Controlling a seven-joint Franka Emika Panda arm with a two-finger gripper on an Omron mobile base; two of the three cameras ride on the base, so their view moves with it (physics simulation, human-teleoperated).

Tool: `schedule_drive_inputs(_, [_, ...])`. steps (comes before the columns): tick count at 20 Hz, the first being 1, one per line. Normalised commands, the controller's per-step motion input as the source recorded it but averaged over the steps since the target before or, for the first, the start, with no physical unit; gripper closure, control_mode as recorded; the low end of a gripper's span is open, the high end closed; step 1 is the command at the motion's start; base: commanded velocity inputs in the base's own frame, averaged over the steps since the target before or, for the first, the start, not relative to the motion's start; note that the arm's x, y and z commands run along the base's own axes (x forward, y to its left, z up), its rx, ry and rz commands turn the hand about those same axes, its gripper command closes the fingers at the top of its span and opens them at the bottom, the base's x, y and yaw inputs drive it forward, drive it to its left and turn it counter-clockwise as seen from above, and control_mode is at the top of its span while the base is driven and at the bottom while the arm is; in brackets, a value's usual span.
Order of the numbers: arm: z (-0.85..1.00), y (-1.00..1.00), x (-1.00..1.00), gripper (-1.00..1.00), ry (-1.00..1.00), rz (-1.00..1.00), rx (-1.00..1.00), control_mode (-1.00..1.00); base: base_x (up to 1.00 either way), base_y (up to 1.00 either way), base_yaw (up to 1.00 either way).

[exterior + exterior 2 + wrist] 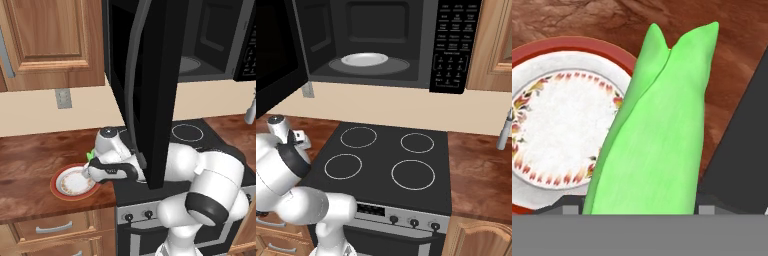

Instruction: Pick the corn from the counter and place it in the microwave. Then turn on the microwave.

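The corn (657, 125), a bright green husked cob, lies lengthwise between my fingertips with its pointed tip away from the hand, partly over the plate's edge. My gripper (637, 207) is shut on the corn, a finger pressed to each side. From the left base view the gripper (89, 170) is low over the reddish-brown counter (30, 155), and a bit of green corn (90, 155) peeks out behind the hand. The black microwave (381, 40) hangs above with its door (150, 75) swung wide open.
A white red-rimmed plate (57, 187) sits on the counter beside the black stovetop (386, 160). A glass turntable (364, 59) lies inside the microwave, with the button panel (455, 45) to its right. A grey shaker (503, 132) stands far right. The open door hangs over my arm.
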Motion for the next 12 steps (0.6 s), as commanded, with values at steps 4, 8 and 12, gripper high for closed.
schedule_drive_inputs(4, [0.08, -0.23, 0.00, 1.00, 0.00, -0.02, 0.00, -1.00, 0.00, 0.00, 0.00])
schedule_drive_inputs(8, [0.10, -0.23, 0.00, 1.00, 0.00, -0.02, 0.00, -1.00, 0.00, 0.00, 0.00])
schedule_drive_inputs(12, [0.09, -0.24, 0.00, 1.00, 0.00, -0.02, 0.00, -1.00, 0.00, 0.00, 0.00])
